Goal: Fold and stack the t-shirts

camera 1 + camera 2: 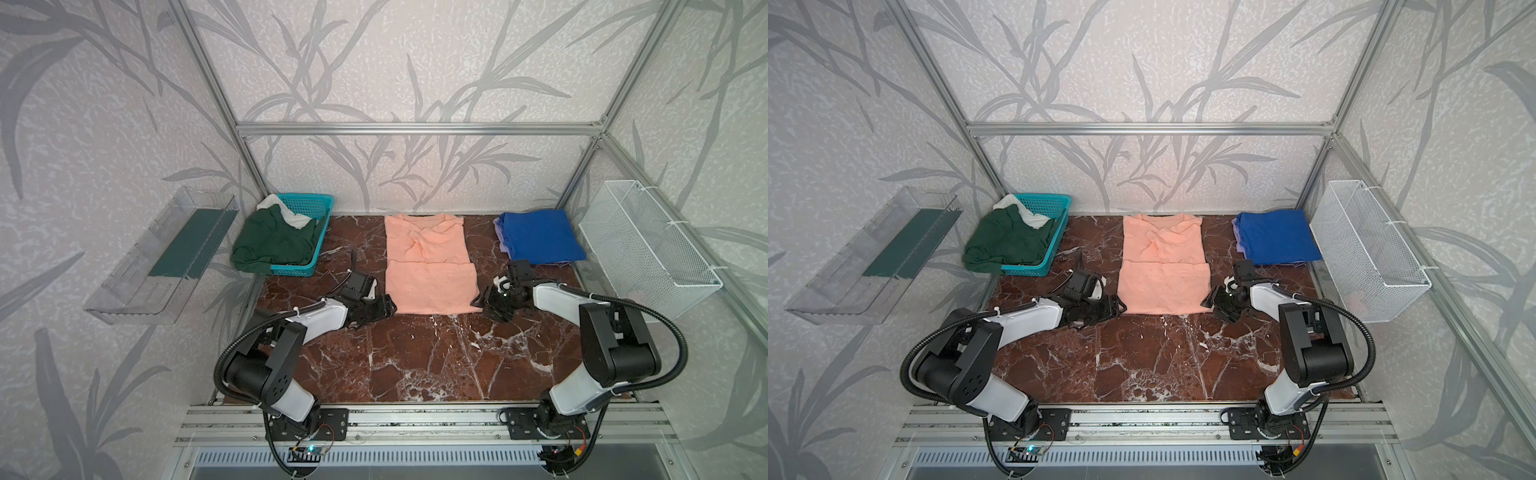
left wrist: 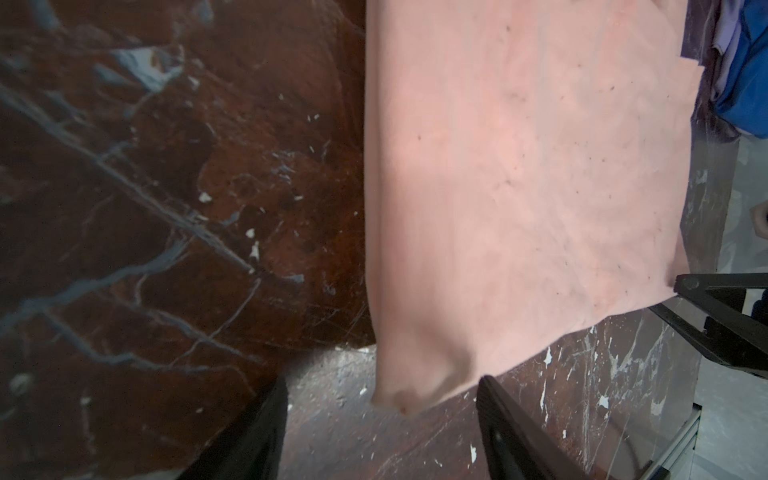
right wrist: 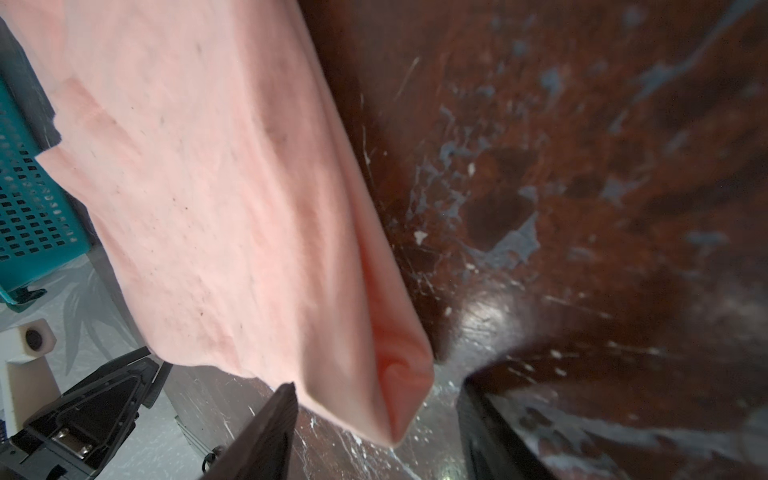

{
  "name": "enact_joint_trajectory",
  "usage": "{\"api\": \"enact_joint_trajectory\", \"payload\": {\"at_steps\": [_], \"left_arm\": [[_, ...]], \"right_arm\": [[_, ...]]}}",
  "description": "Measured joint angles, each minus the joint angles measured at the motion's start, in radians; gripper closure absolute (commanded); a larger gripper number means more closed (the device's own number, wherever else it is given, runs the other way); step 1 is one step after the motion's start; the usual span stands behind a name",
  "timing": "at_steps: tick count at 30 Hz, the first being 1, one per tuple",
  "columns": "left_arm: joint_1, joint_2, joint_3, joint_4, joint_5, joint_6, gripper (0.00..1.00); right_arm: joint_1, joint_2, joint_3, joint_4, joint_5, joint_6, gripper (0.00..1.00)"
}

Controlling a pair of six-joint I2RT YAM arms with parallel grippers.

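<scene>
The peach-pink t-shirt [image 2: 519,166] is lying flat on the marble table [image 2: 166,208]. Its near corner is sitting between the parted jaws of the left gripper [image 2: 383,384], with table showing on either side. The right gripper [image 2: 669,295] is sitting at the neighbouring corner. A blue t-shirt [image 2: 748,83] is lying to the right of it.

Left arm [image 1: 320,316]: elbow raised and bent, white forearm sloping down and inward, wrist low. Left gripper [image 1: 388,307]: points toward the middle of the workspace, tips low. In the left wrist view the two dark left fingers [image 2: 257,432] stand well apart and are not clamped.

Right arm [image 1: 552,297]: elbow raised, forearm angled inward, wrist low, mirroring the left arm. Right gripper [image 1: 484,301]: points inward and faces the left gripper, the two well apart. In the right wrist view the right fingers [image 3: 270,428] likewise stand apart, gripping nothing.
</scene>
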Motion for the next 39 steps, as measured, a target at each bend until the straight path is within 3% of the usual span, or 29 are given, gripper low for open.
{"api": "enact_joint_trajectory", "payload": {"at_steps": [3, 9, 13, 15, 28, 39], "left_arm": [[-0.001, 0.015, -0.001, 0.033, 0.010, -0.008, 0.38], [-0.005, 0.063, 0.003, 0.076, 0.035, -0.016, 0.71], [-0.006, 0.088, 0.021, 0.060, 0.046, 0.004, 0.94], [-0.006, 0.104, 0.032, 0.055, 0.063, 0.008, 1.00], [-0.006, 0.123, 0.069, 0.001, 0.101, 0.016, 1.00], [-0.008, -0.037, 0.138, -0.224, 0.052, 0.119, 1.00]], "right_arm": [[0.001, 0.008, 0.002, 0.010, 0.001, 0.005, 0.51], [0.003, 0.027, 0.002, 0.024, 0.000, 0.010, 0.67], [0.004, 0.064, 0.026, 0.019, -0.002, 0.001, 0.95], [0.004, 0.087, 0.049, 0.010, -0.016, -0.013, 0.99], [0.004, 0.047, 0.107, -0.065, -0.013, -0.074, 1.00], [0.025, -0.152, 0.107, -0.149, 0.000, -0.093, 1.00]]}}
